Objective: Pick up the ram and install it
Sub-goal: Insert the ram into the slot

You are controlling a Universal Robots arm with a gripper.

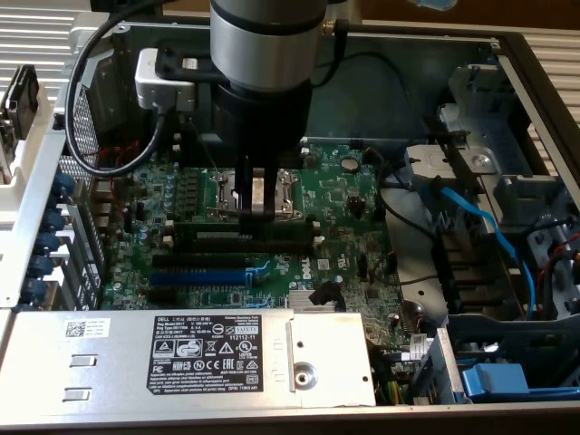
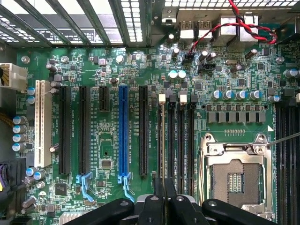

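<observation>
Item: open computer case with a green circuit board lying flat inside.

Gripper: hangs straight down from the arm over the middle of the board. The fingers are drawn close together and pinch the top edge of the ram. The wrist view shows the same gripper with the two fingers nearly meeting.

Ram: stands on its long edge, in line with the black memory slots and at the one nearest the blue slot. The views do not show whether it is fully seated.

Exterior view only:
- the ram's long side, running toward the exterior view's left and right of the fingers
- a silver box with a black label along the near edge of the case
- a blue cable at the exterior view's right

Wrist view only:
- the ram edge-on, a thin line running away from the fingers beside the empty memory slots
- the whole blue slot among black slots
- a white slot
- the open processor socket
- red and black twisted wires
</observation>
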